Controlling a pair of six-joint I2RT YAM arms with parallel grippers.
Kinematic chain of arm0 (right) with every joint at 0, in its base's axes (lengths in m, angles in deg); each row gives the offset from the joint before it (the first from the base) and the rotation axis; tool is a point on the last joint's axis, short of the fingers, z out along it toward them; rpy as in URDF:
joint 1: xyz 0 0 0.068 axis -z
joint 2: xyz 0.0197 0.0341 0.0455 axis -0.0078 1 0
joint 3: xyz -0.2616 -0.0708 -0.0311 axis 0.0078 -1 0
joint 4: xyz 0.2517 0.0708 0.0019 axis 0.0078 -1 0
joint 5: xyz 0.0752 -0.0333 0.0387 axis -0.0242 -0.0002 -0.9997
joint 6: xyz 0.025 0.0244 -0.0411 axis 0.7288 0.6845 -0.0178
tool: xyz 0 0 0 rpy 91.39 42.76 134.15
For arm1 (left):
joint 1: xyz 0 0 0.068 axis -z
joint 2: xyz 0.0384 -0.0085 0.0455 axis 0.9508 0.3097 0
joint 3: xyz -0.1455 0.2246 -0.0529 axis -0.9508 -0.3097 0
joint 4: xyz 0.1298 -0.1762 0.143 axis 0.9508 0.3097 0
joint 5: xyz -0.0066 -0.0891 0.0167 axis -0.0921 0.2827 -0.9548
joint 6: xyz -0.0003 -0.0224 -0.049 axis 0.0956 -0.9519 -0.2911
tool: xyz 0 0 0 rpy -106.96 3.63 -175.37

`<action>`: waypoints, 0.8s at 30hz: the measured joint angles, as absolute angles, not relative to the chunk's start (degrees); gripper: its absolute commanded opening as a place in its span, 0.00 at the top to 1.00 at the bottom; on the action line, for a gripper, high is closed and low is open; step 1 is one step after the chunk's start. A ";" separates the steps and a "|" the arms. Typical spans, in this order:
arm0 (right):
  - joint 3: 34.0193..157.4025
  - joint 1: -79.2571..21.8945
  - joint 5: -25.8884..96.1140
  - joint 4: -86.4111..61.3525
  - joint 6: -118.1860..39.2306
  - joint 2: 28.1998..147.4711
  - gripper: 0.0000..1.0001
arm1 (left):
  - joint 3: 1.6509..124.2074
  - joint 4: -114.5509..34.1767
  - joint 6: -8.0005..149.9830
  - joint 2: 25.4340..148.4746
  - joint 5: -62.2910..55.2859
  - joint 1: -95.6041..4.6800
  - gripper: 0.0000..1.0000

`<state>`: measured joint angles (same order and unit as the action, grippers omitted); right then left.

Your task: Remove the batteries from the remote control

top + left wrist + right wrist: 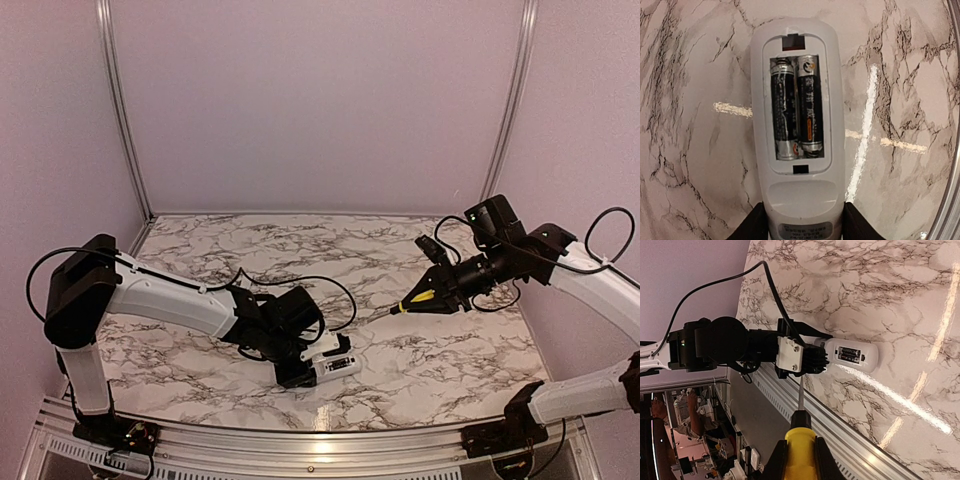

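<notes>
The white remote control (799, 197) lies on the marble table with its compartment face up and uncovered. Two dark batteries (796, 111) sit side by side inside it. My left gripper (802, 224) is shut on the remote's near end, one black finger on each side. In the top view the remote (338, 365) is at front centre, held by the left gripper (305, 372). My right gripper (447, 283) hovers to the right, above the table, shut on a yellow-handled screwdriver (417, 297) whose tip points down-left, well clear of the remote. The right wrist view shows the screwdriver (800, 445) and the remote (867, 356).
An aluminium rail (330, 445) runs along the table's near edge, close in front of the remote. Black cables (335, 290) loop over the table beside the left arm. Pale walls with metal posts (120, 110) enclose the back and sides.
</notes>
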<state>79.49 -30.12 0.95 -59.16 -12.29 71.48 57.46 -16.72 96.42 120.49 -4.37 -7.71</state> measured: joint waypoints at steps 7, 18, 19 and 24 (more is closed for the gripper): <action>79.49 -30.12 1.02 -59.16 -12.42 71.48 1.00 | 57.46 -16.85 95.94 121.06 -5.92 -7.71 0.35; 79.49 -30.12 1.54 -59.18 -12.47 71.48 1.00 | 57.26 -17.99 95.48 120.49 -6.33 -7.69 0.01; 79.49 -30.12 1.63 -59.16 -12.47 71.48 1.00 | 56.78 -18.75 95.08 119.66 -6.22 -7.69 0.01; 79.52 -30.12 2.07 -59.18 -12.45 71.48 1.00 | 53.48 -22.40 94.52 111.82 -8.15 -7.49 0.01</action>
